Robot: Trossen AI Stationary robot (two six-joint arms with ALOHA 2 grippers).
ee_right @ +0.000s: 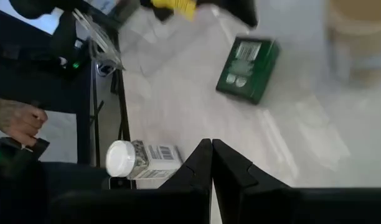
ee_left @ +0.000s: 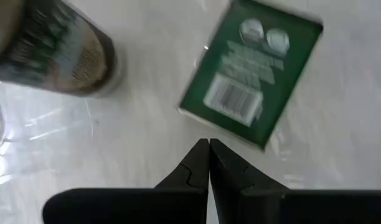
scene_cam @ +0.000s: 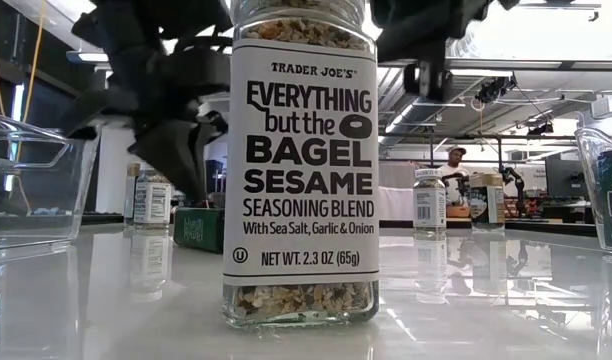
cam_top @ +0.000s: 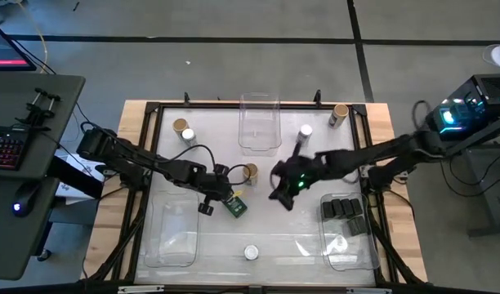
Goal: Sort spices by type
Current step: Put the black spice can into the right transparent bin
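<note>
A small green box lies flat on the white tabletop, near a tan-lidded jar. My left gripper is shut and hovers just short of the box's near edge, slanting down, with nothing between its fingers. My right gripper is also shut and empty; it hangs over the table's middle, to the right of the box. A white-lidded jar stands near the front edge and fills the low view. More jars stand at the back.
Clear bins sit at the far centre, near left and near right; the right one holds several black boxes. A person's hand shows beyond the table's edge. The green box and the front white-lidded jar are between the near bins.
</note>
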